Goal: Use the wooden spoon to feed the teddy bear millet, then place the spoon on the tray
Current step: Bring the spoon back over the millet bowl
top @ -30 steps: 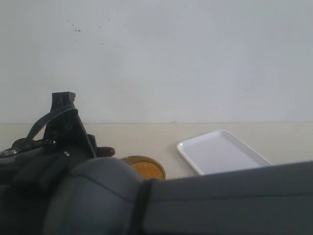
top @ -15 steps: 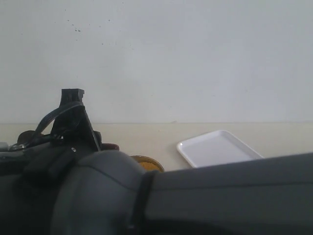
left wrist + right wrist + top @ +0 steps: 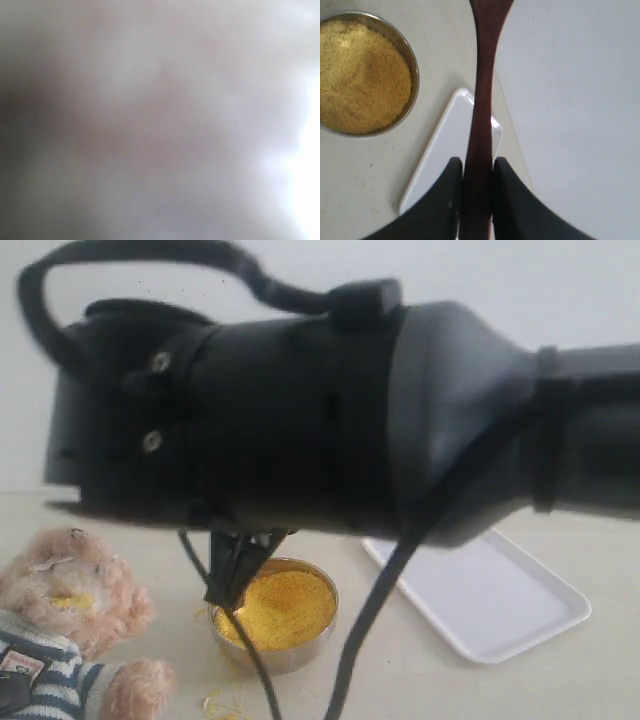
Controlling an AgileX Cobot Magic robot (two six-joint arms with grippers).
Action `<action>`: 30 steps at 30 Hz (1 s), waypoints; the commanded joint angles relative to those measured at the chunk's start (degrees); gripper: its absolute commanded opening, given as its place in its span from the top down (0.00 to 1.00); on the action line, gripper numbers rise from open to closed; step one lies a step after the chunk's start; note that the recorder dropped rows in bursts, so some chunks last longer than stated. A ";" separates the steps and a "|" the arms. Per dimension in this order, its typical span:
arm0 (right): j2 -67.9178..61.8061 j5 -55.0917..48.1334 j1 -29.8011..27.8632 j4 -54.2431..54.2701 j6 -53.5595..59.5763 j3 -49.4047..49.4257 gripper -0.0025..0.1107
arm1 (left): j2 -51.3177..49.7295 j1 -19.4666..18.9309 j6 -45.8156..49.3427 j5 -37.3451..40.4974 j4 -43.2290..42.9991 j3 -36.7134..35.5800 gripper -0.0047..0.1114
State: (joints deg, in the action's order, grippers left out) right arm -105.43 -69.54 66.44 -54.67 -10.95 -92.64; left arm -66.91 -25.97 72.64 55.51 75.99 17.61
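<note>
Here the right end effector [image 3: 477, 165] pinches the wooden spoon [image 3: 484, 75], pointing straight outward

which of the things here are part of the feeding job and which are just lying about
Job: fluffy light-brown teddy bear in striped shirt; yellow millet in round steel bowl; dark reddish-brown wooden spoon in the right gripper; flat white rectangular tray.
Lying about: spilled yellow crumbs; dangling black cable.
</note>
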 commanded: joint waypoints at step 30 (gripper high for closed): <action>-12.45 -0.42 -10.97 8.92 13.08 0.06 0.98 | 0.41 -0.07 0.27 0.74 1.08 -0.13 0.93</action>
State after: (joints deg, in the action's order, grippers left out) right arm -118.19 -69.95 55.22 -45.15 1.91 -92.55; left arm -66.91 -25.97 72.64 55.51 75.99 17.61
